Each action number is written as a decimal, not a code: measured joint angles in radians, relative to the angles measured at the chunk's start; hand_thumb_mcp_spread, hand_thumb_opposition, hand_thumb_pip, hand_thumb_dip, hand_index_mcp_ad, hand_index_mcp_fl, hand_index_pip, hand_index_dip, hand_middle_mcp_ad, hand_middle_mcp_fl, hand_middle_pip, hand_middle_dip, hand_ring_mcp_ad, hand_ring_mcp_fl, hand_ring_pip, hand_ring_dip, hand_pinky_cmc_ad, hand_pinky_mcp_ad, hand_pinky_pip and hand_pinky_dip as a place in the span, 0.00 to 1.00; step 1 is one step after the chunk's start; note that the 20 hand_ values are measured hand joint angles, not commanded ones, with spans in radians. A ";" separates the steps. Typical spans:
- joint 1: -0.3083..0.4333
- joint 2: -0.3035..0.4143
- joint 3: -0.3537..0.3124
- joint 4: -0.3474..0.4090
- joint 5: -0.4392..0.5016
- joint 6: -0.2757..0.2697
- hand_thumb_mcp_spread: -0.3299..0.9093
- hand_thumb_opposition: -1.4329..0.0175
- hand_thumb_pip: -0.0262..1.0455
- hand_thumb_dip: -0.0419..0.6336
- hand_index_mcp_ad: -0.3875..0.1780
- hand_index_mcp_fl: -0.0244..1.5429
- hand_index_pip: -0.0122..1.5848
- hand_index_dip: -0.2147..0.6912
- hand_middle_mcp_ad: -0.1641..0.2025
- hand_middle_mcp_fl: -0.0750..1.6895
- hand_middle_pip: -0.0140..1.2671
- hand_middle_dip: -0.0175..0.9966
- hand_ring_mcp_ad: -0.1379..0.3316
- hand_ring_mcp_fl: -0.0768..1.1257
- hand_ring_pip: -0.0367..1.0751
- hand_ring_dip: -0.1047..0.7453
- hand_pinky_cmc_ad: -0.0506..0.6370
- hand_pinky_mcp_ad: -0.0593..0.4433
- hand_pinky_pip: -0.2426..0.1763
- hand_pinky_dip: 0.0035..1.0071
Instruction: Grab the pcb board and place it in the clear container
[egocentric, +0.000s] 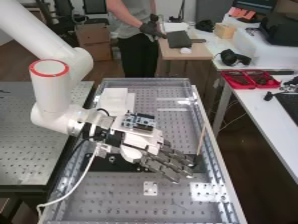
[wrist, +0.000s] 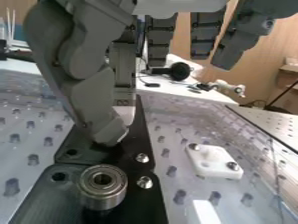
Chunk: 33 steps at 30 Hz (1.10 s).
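Bright room; white glare on perforated bench (egocentric: 120, 200), glints on screws (wrist: 144, 182).

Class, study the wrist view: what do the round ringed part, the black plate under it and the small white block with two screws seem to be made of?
The ringed part: bright steel or similar metal, by its sharp highlights.
The black plate: smooth and low-sheened, perhaps coated metal or hard plastic.
The white block: probably plastic, by its even white, rounded corners.
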 joint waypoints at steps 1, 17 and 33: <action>0.000 0.000 0.000 -0.001 -0.002 0.000 0.63 0.36 0.69 0.44 0.45 0.15 0.98 0.32 0.51 0.05 0.12 0.14 0.70 0.06 0.11 0.12 0.55 0.48 0.33 0.32; -0.001 -0.004 0.001 0.001 -0.002 0.008 0.65 0.32 0.65 0.44 0.45 0.27 0.97 0.39 0.51 0.06 0.12 0.14 0.70 0.07 0.11 0.12 0.56 0.48 0.36 0.33; -0.004 0.040 -0.001 0.018 0.000 0.046 0.66 0.31 0.64 0.44 0.44 0.31 0.96 0.39 0.51 0.08 0.12 0.14 0.70 0.06 0.12 0.12 0.56 0.48 0.36 0.28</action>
